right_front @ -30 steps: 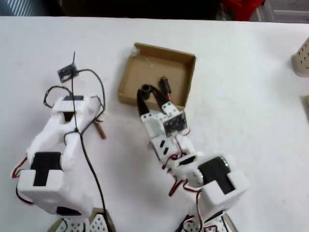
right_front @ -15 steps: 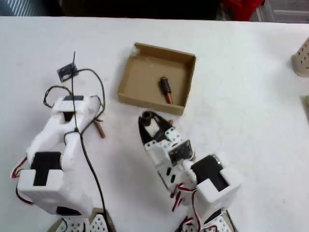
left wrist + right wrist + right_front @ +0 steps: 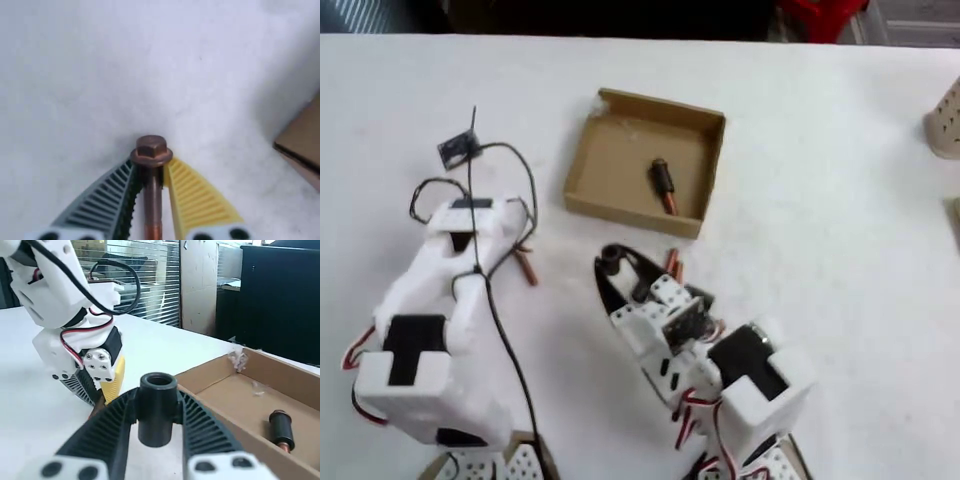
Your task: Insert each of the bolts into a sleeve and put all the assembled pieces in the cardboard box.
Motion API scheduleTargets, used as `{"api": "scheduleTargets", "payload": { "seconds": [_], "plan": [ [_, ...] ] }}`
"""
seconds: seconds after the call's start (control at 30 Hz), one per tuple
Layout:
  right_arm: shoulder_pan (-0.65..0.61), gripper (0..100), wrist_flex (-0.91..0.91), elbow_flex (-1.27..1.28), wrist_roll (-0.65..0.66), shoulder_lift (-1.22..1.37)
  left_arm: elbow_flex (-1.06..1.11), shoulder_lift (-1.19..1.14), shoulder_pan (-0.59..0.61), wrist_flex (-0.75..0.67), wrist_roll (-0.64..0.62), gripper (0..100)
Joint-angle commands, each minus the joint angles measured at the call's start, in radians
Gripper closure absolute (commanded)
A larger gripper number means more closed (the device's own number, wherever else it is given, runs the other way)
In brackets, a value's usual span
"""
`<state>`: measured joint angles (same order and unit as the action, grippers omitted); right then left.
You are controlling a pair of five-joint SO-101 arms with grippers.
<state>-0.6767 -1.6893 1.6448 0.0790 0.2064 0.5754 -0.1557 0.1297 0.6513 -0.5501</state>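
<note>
The cardboard box (image 3: 620, 150) sits at the table's middle with one assembled piece (image 3: 663, 186) lying inside. My left gripper (image 3: 525, 262) is to the box's left, shut on a copper bolt (image 3: 151, 150) held between its grey and yellow fingers, head outward. My right gripper (image 3: 613, 262) is just in front of the box, shut on an upright black sleeve (image 3: 158, 407). A loose copper bolt (image 3: 672, 263) lies on the table beside the right gripper. In the right wrist view the left gripper (image 3: 102, 385) stands close behind the sleeve, with the box (image 3: 235, 390) and the assembled piece (image 3: 281, 429) off to one side.
A small black module (image 3: 458, 150) with a black cable (image 3: 525, 180) is mounted on the left arm. A beige perforated object (image 3: 945, 120) stands at the far right edge. White table stretches to the right of the box.
My right gripper has drawn back from over the box toward the front left, carrying the black sleeve. This uncovered the loose bolt. The left arm has not moved.
</note>
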Motion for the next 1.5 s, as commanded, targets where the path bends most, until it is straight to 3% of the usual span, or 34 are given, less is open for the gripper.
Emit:
{"api": "scheduleTargets", "payload": {
  "seconds": [0.0,0.1,0.3,1.0,1.13,1.33,1.47],
  "plan": [
    [-0.038,98.3,0.018,0.006,-0.011,-0.002,-0.003,0.050,0.015,-0.025,0.012,98],
    [-0.045,98.3,0.053,0.003,-0.011,-0.002,-0.005,0.053,0.016,-0.025,0.032,98],
    [-0.045,98.3,0.073,0.000,-0.011,-0.002,0.008,0.122,0.038,-0.021,0.204,98],
    [-0.050,98.2,0.108,0.000,-0.011,-0.002,0.311,0.909,-0.004,-0.038,0.212,98],
    [-0.050,98.2,0.108,0.000,-0.011,-0.002,0.410,1.030,-0.054,-0.155,0.212,98],
    [-0.050,98.2,0.107,0.000,-0.011,-0.002,0.641,1.214,-0.163,-0.482,0.212,98],
    [-0.050,98.2,0.105,0.000,-0.011,-0.002,0.752,1.340,-0.249,-0.572,0.212,98]
  ]
}}
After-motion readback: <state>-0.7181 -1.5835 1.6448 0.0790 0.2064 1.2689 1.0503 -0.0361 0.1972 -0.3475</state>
